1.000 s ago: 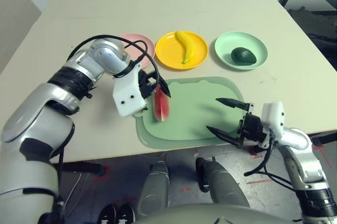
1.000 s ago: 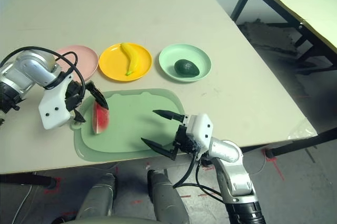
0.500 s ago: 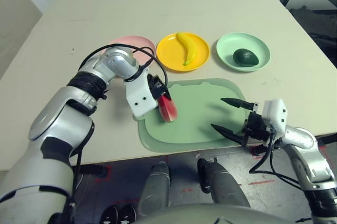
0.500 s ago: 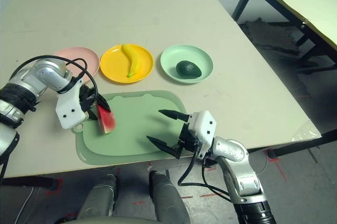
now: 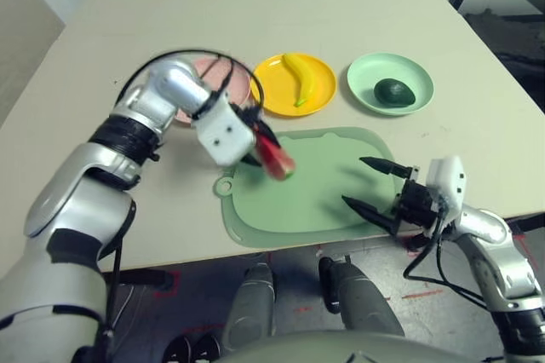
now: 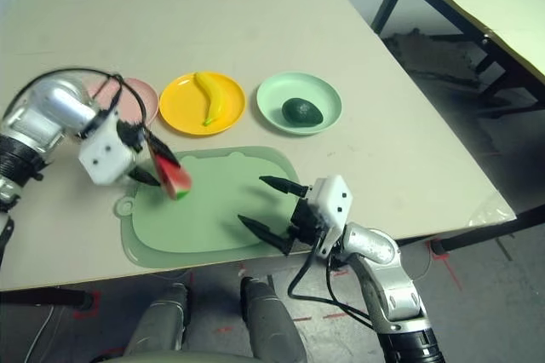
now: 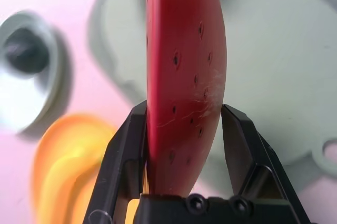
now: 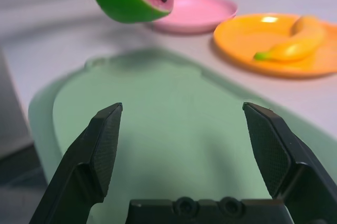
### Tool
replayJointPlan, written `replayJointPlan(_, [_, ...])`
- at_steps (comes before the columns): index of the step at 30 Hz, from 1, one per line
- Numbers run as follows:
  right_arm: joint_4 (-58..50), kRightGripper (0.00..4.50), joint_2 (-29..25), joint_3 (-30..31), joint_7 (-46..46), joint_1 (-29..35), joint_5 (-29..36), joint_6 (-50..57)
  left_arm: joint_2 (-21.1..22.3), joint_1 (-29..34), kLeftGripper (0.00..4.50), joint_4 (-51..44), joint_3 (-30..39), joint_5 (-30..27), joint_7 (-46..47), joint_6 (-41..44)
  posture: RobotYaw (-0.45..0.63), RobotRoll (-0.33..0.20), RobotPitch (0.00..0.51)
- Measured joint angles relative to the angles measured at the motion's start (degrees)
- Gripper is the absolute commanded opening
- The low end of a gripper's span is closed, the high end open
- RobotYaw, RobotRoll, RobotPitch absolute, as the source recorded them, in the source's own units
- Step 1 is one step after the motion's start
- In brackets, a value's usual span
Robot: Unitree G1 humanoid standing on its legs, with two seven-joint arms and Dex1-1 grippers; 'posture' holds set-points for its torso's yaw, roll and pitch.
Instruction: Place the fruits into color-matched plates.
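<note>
Left gripper [image 5: 266, 143] clamped on the watermelon wedge [image 5: 277, 158], held clear above the green mat [image 5: 324, 197]; right gripper [image 5: 375, 186] idle, fingers apart; next move, by my judgement: carry the wedge to the pink plate [image 6: 140, 99] and release.

Left gripper [image 5: 266, 143] fingers clamped, raised; right gripper [image 5: 373, 186] fingers spread.

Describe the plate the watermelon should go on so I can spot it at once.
Beyond the far edge of the big green mat, three round plates sit in a row on the table. The pink plate is at the robot's left end, beside the yellow-orange plate, partly behind the left arm. It is the only one with no fruit.
</note>
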Motion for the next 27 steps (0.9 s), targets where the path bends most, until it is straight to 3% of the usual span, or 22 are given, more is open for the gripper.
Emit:
replayJointPlan(4, [-4.76,4.5,1.19,0.06,-4.35,1.68,1.09,3.59,2.52,-2.25,2.2,7.65,3.31,5.32,0.17,-1.14,-0.06,0.0,0.195])
replayJointPlan(7, [-7.32,4.5,1.51,0.52,-5.81,4.54,1.59,5.16,3.73,-4.04,2.2,17.37,4.04,13.81,4.3,-4.04,-0.04,0.0,0.199])
replayJointPlan(10, [-8.18,4.5,1.97,0.75,-6.93,5.54,1.84,6.24,4.36,-8.72,2.2,27.14,4.04,23.5,13.48,-5.47,-0.04,0.0,0.201])
replayJointPlan(16, [-7.88,4.5,0.34,-1.08,-6.97,4.67,3.44,7.03,2.6,-14.91,2.2,37.14,2.33,37.75,32.15,-3.66,-0.06,0.0,0.211])
replayJointPlan(22, [-7.77,4.5,-1.27,-2.42,-6.4,5.07,4.06,7.07,-1.15,-14.08,2.2,41.44,0.71,45.32,42.08,-0.99,-0.1,0.0,0.224])
replayJointPlan(27, [-8.3,4.5,-1.26,-2.53,-7.25,6.7,4.1,7.17,-3.98,-11.47,2.2,42.43,1.2,46.33,43.57,0.14,-0.12,0.0,0.234])
